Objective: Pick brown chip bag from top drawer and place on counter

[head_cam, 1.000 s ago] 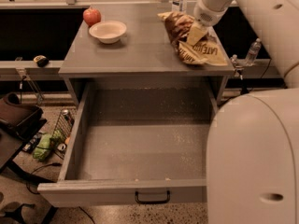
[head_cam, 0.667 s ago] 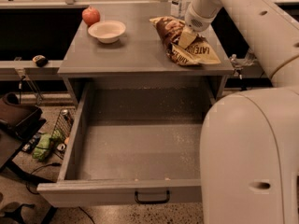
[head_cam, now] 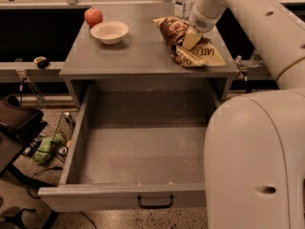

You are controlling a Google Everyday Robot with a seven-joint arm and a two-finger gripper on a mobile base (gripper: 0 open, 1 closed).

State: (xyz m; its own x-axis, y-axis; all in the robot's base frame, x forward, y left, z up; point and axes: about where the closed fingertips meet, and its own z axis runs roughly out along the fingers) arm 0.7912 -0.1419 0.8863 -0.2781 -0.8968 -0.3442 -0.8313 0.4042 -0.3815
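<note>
Well left of the gripper point(head_cam: 191, 37), a red apple point(head_cam: 93, 16) and a bowl point(head_cam: 109, 31) are being ignored. The brown chip bag point(head_cam: 200, 56) is being touched at a slant from above on the counter point(head_cam: 138, 51), its long axis running back-left to front-right. Whether it is being gripped cannot be told.

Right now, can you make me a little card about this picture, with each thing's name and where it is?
tool: down at the brown chip bag, over the right side of the counter
brown chip bag: lying on the counter, right side, near the front edge
top drawer: pulled open under the counter, no bag in it
bowl: upright on the counter, left back part
red apple: on the counter, just behind the bowl
</note>
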